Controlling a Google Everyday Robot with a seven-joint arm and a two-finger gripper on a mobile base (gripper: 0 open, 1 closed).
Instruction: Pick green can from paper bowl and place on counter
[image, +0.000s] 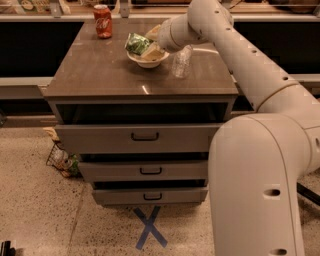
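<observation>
The green can is tilted just above the rim of the white paper bowl, at the back middle of the grey-brown counter. My gripper reaches in from the right and is shut on the can's right end. One pale finger lies over the bowl and the other is above the can. The bowl rests on the counter, and its inside is mostly hidden by the finger.
A red cola can stands at the counter's back left. A clear plastic bottle stands just right of the bowl, under my arm. The cabinet's top drawer is below the counter. A wire basket and a blue X are on the floor.
</observation>
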